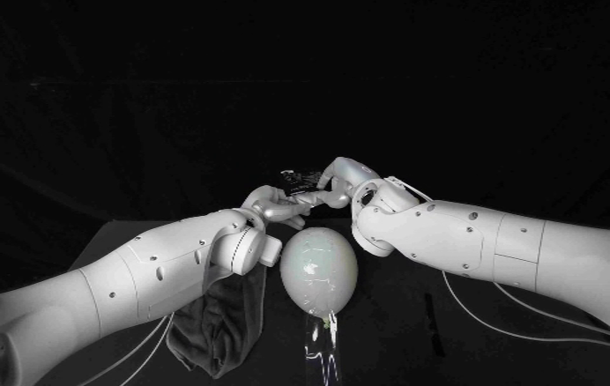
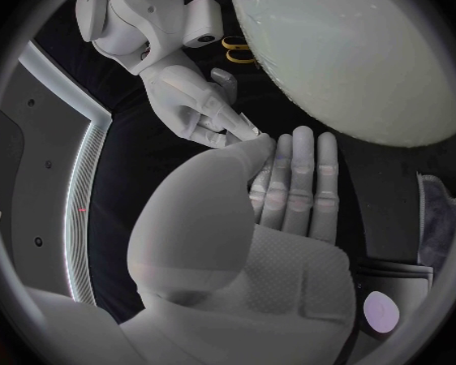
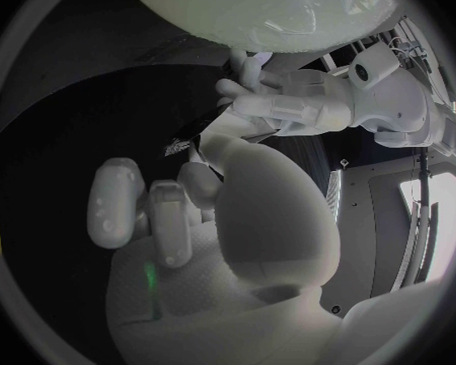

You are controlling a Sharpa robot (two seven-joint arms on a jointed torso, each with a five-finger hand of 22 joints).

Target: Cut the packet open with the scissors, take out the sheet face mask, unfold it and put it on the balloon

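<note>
A white balloon stands at the table's middle; it also looms close in the left wrist view and the right wrist view. Just behind it my left hand and right hand meet fingertip to fingertip. Between them is a dark packet with a white printed label; both hands seem to pinch it, my left hand from one side and my right thumb from the other. My left hand's fingers lie straight, and my right hand touches its thumb tip. Yellow scissors handles lie beyond.
A dark grey cloth lies on the black table under my left forearm. A thin dark strip and white cables run under my right arm. A small white object with a purple spot sits near the cloth.
</note>
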